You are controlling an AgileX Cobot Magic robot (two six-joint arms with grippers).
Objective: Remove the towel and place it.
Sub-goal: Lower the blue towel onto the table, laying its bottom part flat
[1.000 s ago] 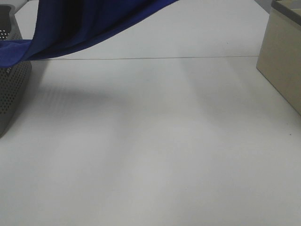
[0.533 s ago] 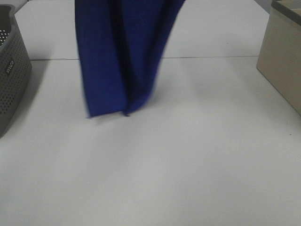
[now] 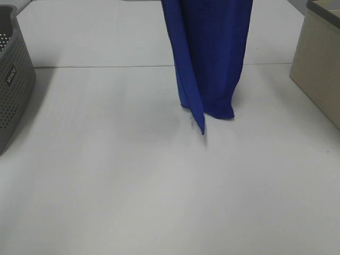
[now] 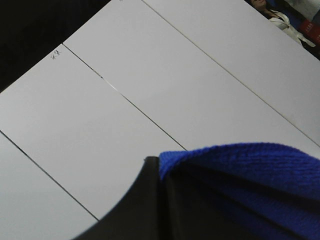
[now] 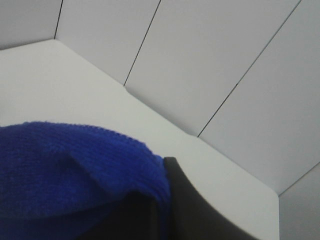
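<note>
The royal-blue towel hangs down in long folds from above the top edge of the exterior view, right of the middle. Its lowest corner reaches to just above or onto the white table; contact cannot be told. Neither gripper shows in the exterior view. In the left wrist view, the left gripper is shut on a bunched edge of the towel, beside a dark finger. In the right wrist view, the right gripper is shut on another bunch of the towel.
A grey perforated basket stands at the table's left edge. A beige box stands at the right edge. A thin seam runs across the white table behind the towel.
The towel has come off the grey basket at the left and swung to the right. It went from a slanted drape to hanging straight down right of the middle.
</note>
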